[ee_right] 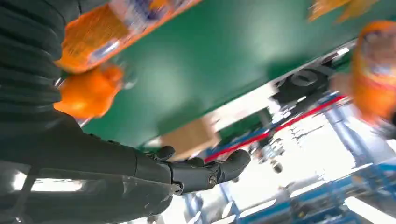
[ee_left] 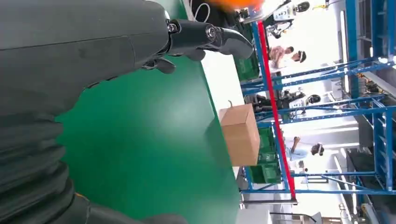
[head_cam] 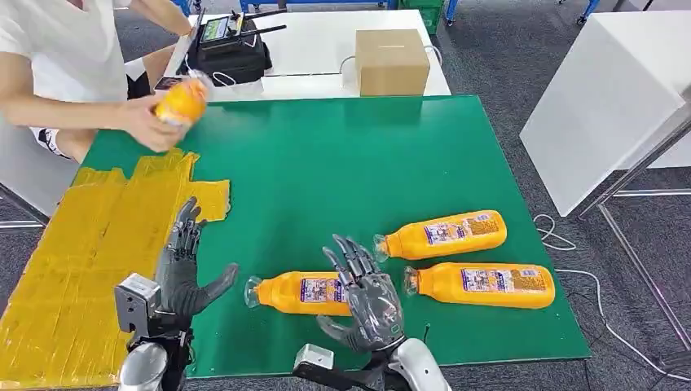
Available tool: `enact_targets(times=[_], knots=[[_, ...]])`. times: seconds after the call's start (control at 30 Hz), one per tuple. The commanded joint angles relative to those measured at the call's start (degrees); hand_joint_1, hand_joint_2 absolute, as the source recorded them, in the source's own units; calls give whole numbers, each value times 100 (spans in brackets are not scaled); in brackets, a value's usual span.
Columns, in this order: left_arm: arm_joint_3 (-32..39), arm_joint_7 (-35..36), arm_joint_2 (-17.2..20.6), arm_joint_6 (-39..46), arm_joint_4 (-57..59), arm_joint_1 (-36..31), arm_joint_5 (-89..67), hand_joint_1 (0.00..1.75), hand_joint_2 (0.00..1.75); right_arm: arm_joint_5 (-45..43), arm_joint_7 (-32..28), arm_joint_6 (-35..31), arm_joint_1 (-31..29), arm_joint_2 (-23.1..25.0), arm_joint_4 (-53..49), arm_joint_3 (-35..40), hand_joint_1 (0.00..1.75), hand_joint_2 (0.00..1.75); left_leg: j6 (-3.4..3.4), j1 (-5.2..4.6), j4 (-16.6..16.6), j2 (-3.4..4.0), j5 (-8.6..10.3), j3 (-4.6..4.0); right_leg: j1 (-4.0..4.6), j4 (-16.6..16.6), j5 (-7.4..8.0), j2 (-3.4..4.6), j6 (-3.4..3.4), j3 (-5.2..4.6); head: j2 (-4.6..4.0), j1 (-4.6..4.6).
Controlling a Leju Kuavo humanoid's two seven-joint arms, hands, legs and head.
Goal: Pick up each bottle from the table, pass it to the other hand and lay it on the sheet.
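We see the green tabletop (head_cam: 326,163) taking up most of the head view, with the yellow sheet (head_cam: 73,261) spread over its left side. Beyond the far edge sit a cardboard box (head_cam: 392,61) and a black case (head_cam: 228,53) on a white surface. A person at the far left holds one orange bottle (head_cam: 181,102) in a hand (head_cam: 151,122), above the tabletop just past the sheet's far corner. Three more bottles lie on their sides on the green: the nearest bottle (head_cam: 297,293) rests just beside our right hand, with its cap pointing toward our left hand; a middle bottle (head_cam: 444,235) and a far-right bottle (head_cam: 481,285) lie near each other, further to the right. Our right hand (head_cam: 367,297) is spread wide and holds nothing, its fingers over the label end of the nearest bottle. Our left hand (head_cam: 183,273) is also wide and holding nothing, hovering at the sheet's edge, ready to receive. We judge the bottles to be full, so fairly heavy, stiff in the body yet smooth and apt to roll or slip. We think the best hold is around the thick labelled middle, where the weight balances, leaving the neck end free for the other hand to take.
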Motion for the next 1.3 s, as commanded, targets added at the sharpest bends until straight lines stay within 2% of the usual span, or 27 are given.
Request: enact_targets(times=[0.03, 0.1, 0.13, 0.5, 0.7, 0.9, 0.93, 1.13, 1.3], knots=[[-175, 100, -35, -39, 269, -192, 46, 0, 175, 839, 524, 5, -807, 146, 1475, -598, 0, 175, 1, 1, -9, 3, -2, 22, 2, -11, 0, -2, 0, 22, 0, 0], [-175, 100, -35, -39, 269, -192, 46, 0, 175, 839, 524, 5, -807, 146, 1475, -598, 0, 175, 0, 2, -13, 7, -6, 42, 4, -15, -2, -1, -2, 41, 0, 0], [-175, 100, -35, -39, 269, -192, 46, 0, 175, 839, 524, 5, -807, 146, 1475, -598, 0, 175, 0, 1, -7, 0, 0, 18, 2, -8, 1, -4, -1, 18, 0, 0], [-171, 109, -32, -50, 274, -204, 69, 0, 175, 975, 616, 61, -829, 141, 1541, -554, 0, 175, 3, 0, -6, -2, -2, 27, 1, -7, -5, -8, -1, 27, 0, 0], [-233, 123, -39, -78, 410, -365, 93, 0, 175, 1269, 787, 199, -1390, 283, 2655, -387, 0, 175, 2, 2, -9, 3, 1, 30, 4, -11, 0, -4, -1, 30, 0, 0], [-212, 139, -12, -71, 505, -439, 131, 0, 175, 1230, 651, 366, -1748, 431, 3323, -154, 0, 175, 2, 0, -6, 2, 4, 29, 1, -5, 2, -3, -1, 26, 0, 0], [-205, 132, 1, -71, 526, -455, 144, 0, 175, 1126, 591, 600, -1858, 452, 3575, -90, 0, 175, 2, 1, -8, 1, 3, 34, 2, -8, 1, -5, -2, 32, 0, 0], [-173, 80, 35, -107, 645, -512, 204, 0, 175, 740, 457, 609, -2260, 512, 4541, -68, 0, 175, 3, 0, -12, -1, 1, 44, 2, -11, -2, -7, -1, 43, 0, 0], [-145, 51, 39, -123, 713, -560, 236, 0, 175, 639, 502, 735, -2483, 498, 4940, -106, 0, 175, 2, 0, -7, 5, 2, 32, 1, -6, 2, 1, 0, 31, 0, 0]])
